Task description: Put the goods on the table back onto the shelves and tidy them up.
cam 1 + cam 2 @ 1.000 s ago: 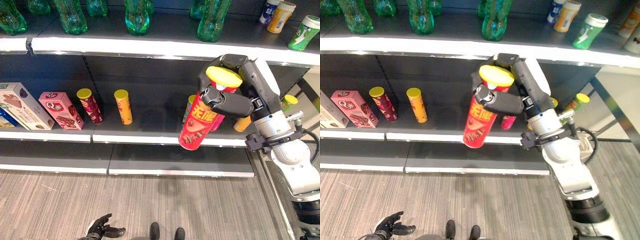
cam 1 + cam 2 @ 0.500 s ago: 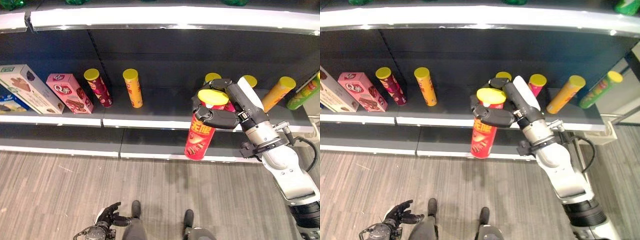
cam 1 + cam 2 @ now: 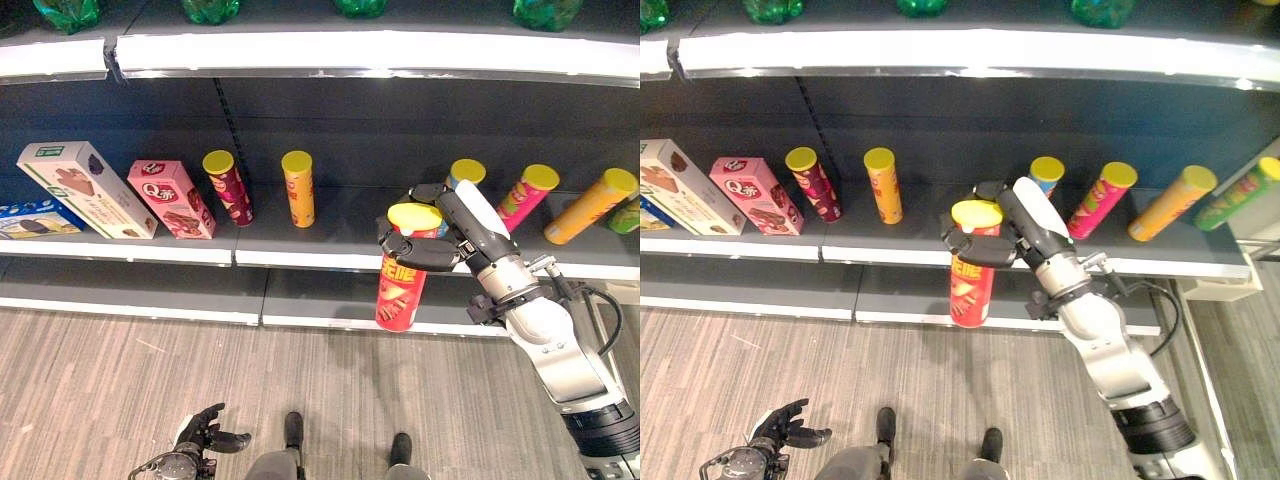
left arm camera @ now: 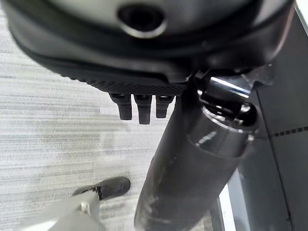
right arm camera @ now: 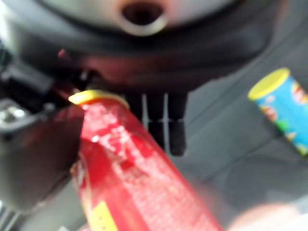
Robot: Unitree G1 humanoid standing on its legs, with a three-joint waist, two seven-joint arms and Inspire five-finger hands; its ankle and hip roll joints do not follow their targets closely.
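Currently carrying a red can [image 3: 400, 292] toward the shelf [image 3: 330, 258], right hand [image 3: 440, 235] curled around its top, needing next an upright placement among the cans.

A: What lies nearest the lens on the left wrist?

B: The left hand [image 4: 144, 72], its dark bulk spanning the frame. A short row of fingers [image 4: 139, 107] hangs from it, fairly straight, gripping nothing. Beside them the thumb [image 4: 192, 163] stands out, thick and dark, with a shiny metal joint near its root.

A: And beyond the hand?

B: The floor [image 4: 48, 130], grey with a striped wood grain, lies past the fingers. Alongside the thumb, on the side away from the fingers, runs a dark shelf base [image 4: 284, 159] with a pale edge strip.

A: Is the hand touching anything?

B: No; it hangs clear of the floor.
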